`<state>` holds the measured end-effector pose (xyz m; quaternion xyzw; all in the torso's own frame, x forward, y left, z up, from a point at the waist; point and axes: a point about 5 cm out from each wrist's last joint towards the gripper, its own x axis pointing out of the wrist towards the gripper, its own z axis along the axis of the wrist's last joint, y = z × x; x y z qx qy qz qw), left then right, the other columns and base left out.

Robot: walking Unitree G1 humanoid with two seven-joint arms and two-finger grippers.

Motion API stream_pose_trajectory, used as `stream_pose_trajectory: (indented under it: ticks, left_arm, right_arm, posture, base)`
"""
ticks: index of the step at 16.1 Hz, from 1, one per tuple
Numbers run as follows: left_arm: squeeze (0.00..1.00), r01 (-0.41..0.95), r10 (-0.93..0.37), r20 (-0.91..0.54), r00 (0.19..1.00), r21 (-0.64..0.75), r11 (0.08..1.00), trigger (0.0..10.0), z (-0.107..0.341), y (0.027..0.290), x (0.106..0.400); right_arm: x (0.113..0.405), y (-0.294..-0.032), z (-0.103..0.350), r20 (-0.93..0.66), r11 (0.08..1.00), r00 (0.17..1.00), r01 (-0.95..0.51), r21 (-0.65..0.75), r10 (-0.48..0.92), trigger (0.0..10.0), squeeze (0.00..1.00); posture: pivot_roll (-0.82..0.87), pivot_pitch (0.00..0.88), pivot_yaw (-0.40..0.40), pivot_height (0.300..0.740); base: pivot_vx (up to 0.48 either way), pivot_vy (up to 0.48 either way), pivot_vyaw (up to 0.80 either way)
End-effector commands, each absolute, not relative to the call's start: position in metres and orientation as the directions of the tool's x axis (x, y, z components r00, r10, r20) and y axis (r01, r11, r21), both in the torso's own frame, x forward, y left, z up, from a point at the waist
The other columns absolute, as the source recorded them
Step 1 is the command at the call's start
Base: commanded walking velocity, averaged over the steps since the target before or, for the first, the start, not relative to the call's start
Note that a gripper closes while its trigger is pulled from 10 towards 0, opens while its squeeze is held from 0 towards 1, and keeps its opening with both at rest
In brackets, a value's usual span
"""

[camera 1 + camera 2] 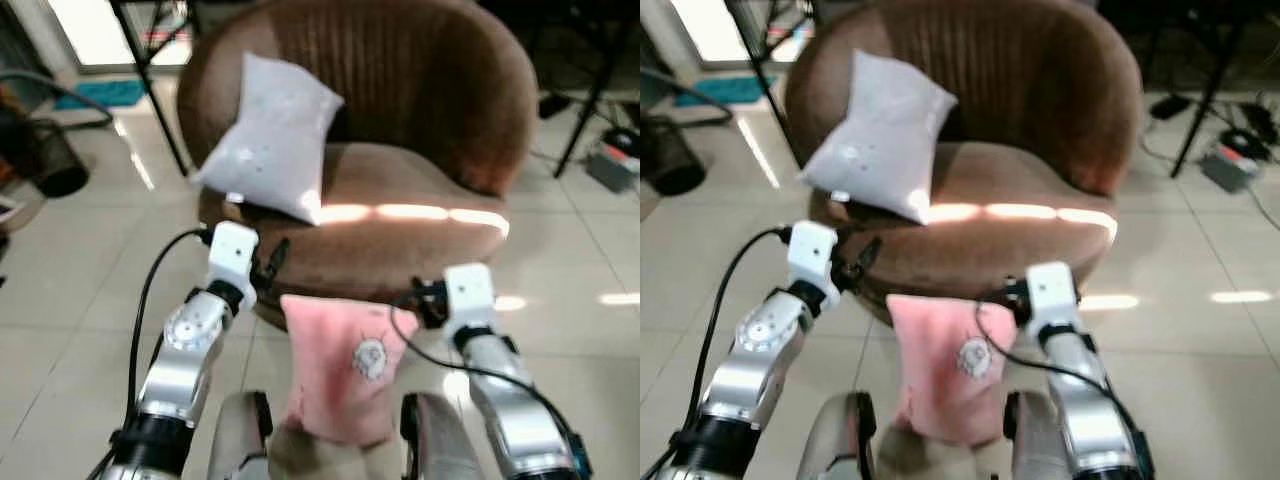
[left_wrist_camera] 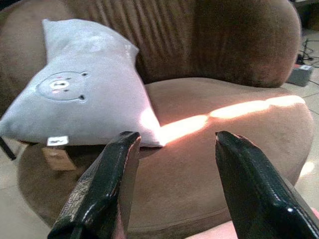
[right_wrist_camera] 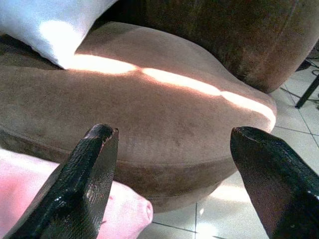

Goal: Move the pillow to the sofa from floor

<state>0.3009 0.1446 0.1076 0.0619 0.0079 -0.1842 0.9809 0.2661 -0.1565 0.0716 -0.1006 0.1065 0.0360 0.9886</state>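
From the head views we see the pink pillow (image 1: pixel 335 370) between our two arms, low in front of the brown sofa (image 1: pixel 420 230), where a grey pillow (image 1: pixel 272 140) already leans. It looks soft and light, so we judge pressing it at both side edges best. Its lower end is in view, but we cannot tell whether it touches the floor (image 1: pixel 580 270).

In the left wrist view, the left tool (image 2: pixel 172 164) stands spread, empty.

In the right wrist view, the right tool (image 3: pixel 172 164) is spread too, a pink corner beside one finger.

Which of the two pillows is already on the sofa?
The white pillow, leaning against the brown sofa's back. The pink pillow is lower, between the robot's arms.
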Motion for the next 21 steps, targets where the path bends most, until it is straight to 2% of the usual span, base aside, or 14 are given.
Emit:
stream_pose_trajectory:
  ticks: [1, 5, 6, 13, 16, 21]
  left_arm:
    - [0.0, 0.348, -0.346, -0.039, 0.938, 0.125, 0.929, 10.0, 0.1092, 0.1505, 0.3023]
    - [0.0, 0.351, -0.348, -0.039, 0.937, 0.128, 0.928, 10.0, 0.1102, 0.1507, 0.3036]
    - [0.0, 0.351, -0.349, -0.038, 0.936, 0.127, 0.928, 10.0, 0.1104, 0.1507, 0.3037]
    - [0.0, 0.369, -0.366, -0.047, 0.929, 0.127, 0.921, 10.0, 0.1094, 0.1487, 0.3026]
    - [0.0, 0.373, -0.37, -0.05, 0.928, 0.126, 0.919, 10.0, 0.1091, 0.1479, 0.3026]
    - [0.0, 0.391, -0.387, -0.06, 0.92, 0.12, 0.913, 10.0, 0.1071, 0.1466, 0.3017]
  right_arm:
    - [0.2673, -0.1514, 0.0711, -0.218, 0.977, 0.973, -0.11, -0.183, 0.069, 10.0, 0.0]
    - [0.2698, -0.1532, 0.0714, -0.222, 0.969, 0.973, -0.109, -0.222, 0.059, 10.0, 0.0]
    - [0.27, -0.1544, 0.0713, -0.22, 0.971, 0.974, -0.098, -0.218, 0.049, 10.0, 0.0]
    - [0.2665, -0.156, 0.0699, -0.215, 0.983, 0.976, -0.068, -0.173, 0.03, 10.0, 0.0]
    - [0.2655, -0.1597, 0.0682, -0.224, 0.983, 0.974, -0.043, -0.177, 0.002, 10.0, 0.0]
    - [0.2665, -0.1584, 0.0699, -0.214, 0.982, 0.977, -0.039, -0.182, -0.001, 10.0, 0.0]
  posture:
    - [-0.06, 0.0, 0.072, 0.537]
    - [-0.06, 0.0, 0.072, 0.537]
    - [-0.06, 0.0, 0.073, 0.537]
    - [-0.07, 0.0, 0.086, 0.537]
    - [-0.07, 0.0, 0.088, 0.537]
    - [-0.07, 0.002, 0.089, 0.537]
  base:
    - [0.266, 0.0, 0.0]
    - [0.262, 0.0, 0.0]
    - [0.262, 0.0, 0.8]
    - [0.28, 0.0, 0.0]
    - [0.279, 0.0, -0.79]
    - [0.052, 0.0, 0.0]
